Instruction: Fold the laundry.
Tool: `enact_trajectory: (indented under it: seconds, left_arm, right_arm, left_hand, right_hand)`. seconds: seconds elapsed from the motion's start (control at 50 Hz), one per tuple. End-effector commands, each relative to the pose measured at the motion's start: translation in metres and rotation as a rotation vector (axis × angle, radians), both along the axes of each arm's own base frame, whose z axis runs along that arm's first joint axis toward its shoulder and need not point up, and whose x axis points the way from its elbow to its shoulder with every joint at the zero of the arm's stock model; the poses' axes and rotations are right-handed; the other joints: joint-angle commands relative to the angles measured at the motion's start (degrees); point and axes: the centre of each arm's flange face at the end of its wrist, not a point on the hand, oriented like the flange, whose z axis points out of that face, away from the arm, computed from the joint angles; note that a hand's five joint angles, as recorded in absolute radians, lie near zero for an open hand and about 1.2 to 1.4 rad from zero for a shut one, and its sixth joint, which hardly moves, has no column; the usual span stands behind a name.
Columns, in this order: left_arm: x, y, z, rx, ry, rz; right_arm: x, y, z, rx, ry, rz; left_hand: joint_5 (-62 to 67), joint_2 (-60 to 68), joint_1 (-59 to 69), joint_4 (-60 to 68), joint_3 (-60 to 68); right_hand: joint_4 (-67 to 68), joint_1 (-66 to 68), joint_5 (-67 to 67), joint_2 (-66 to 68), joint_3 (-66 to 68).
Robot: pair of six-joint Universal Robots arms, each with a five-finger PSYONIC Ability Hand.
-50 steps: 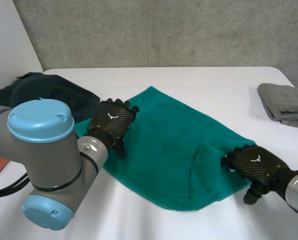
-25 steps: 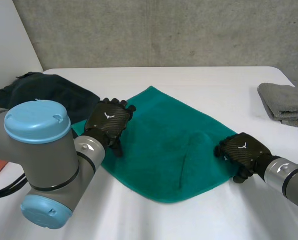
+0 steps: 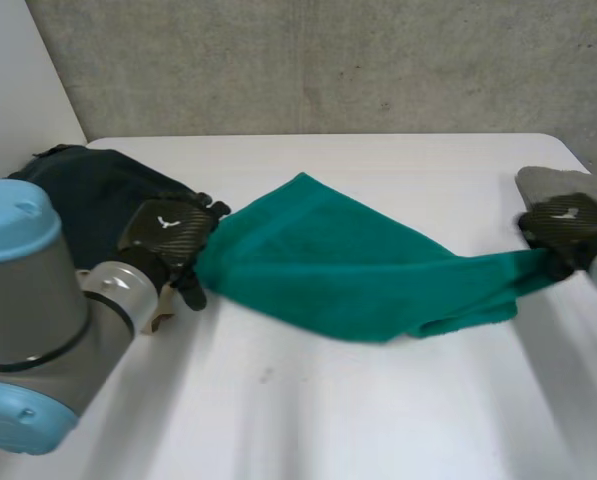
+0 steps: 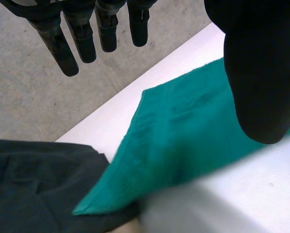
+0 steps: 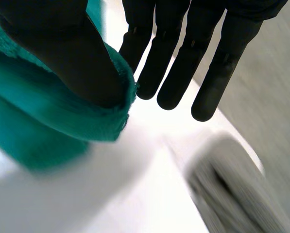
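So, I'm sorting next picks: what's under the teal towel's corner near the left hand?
A dark cloth lies under that corner of the teal towel. How far it runs beneath is covered.

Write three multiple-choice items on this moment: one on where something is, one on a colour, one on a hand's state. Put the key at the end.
1. Where is the grey cloth?
A. on the floor
B. right by the right hand
C. in a basket

2. What colour is the towel that the right hand has hold of?
A. red
B. yellow
C. green

3. What is the right hand doing?
A. pinching the towel's end
B. open, touching nothing
C. curled on nothing

Key: 1 B, the head view shows grey folds just beyond the right hand. 2 C, the towel is green in every view. 3 A, the right wrist view shows the thumb clamped on the towel's edge.
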Motion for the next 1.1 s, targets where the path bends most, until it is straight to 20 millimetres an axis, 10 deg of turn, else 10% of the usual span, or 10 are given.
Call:
enact_trajectory:
  seconds: [0.02, 0.3, 0.52, 0.88, 1.1]
  left_arm:
    - [0.022, -0.019, -0.002, 0.029, -0.008, 0.005]
    - [0.016, -0.08, -0.039, 0.037, 0.004, -0.031]
    - [-0.048, -0.11, -0.014, -0.157, 0.085, -0.181]
    - [-0.072, -0.155, -0.092, -0.071, -0.14, -0.267]
    - [-0.074, -0.174, -0.106, -0.094, -0.052, -0.258]
  right_arm:
    - [-0.052, -0.02, -0.024, 0.145, 0.195, -0.14]
    - [-0.028, -0.013, -0.015, 0.056, 0.013, -0.106]
    - [-0.02, 0.0, -0.013, 0.03, 0.0, -0.073]
    - [-0.014, 0.018, -0.016, 0.051, -0.008, -0.044]
    - [-0.016, 0.02, -0.02, 0.064, -0.011, -0.054]
  left_hand:
    - [-2.9, -1.6, -1.1, -1.5, -1.7]
    - [-2.9, -1.6, -1.1, -1.5, -1.7]
    - [-2.9, -1.6, -1.1, -1.5, -1.7]
    - [-0.3, 0.9, 1.5, 1.0, 0.8]
    - [45.4, 46.7, 47.2, 46.8, 46.6]
  right_hand:
    - [11.7, 15.1, 14.0, 12.8, 12.2]
    - [11.7, 15.1, 14.0, 12.8, 12.2]
    - [11.7, 15.1, 14.0, 12.8, 12.2]
    - [11.7, 15.1, 14.0, 12.8, 12.2]
    - [11.7, 15.1, 14.0, 12.8, 12.2]
